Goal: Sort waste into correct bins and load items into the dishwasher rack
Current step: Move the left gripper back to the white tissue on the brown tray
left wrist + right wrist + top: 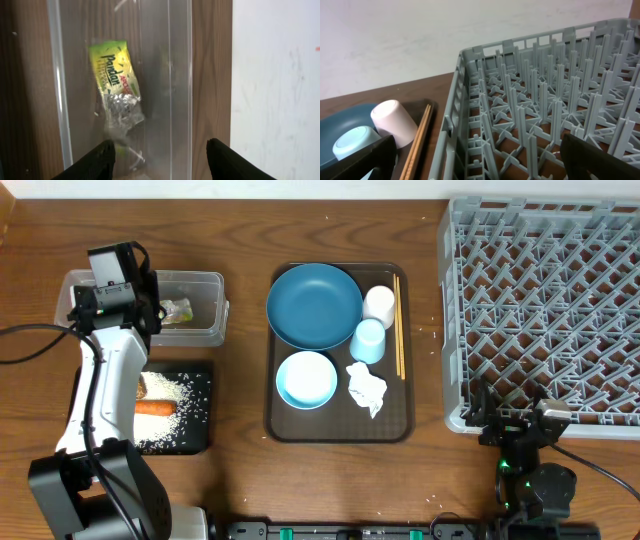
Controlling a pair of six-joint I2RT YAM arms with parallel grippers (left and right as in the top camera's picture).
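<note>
The snack wrapper (178,310) lies inside the clear tub (205,280); in the left wrist view the wrapper (116,82) sits just beyond my fingertips. My left gripper (148,310) (160,155) is open and empty above the tub. The black tray (198,380) holds the carrot (155,408), the brown lump (141,387) and rice (180,395). The dark blue dish (314,305), light blue bowl (306,379), light blue cup (368,340), whitish cup (379,304) and chopsticks (398,325) lie on the brown serving tray. My right gripper (522,425) (480,160) is open and empty at the front edge of the grey rack (545,310).
A crumpled white napkin (367,388) lies on the brown serving tray (340,430). A few rice grains are scattered on the table near the rack's left side (432,332). The left arm's body stretches over the black tray's left part.
</note>
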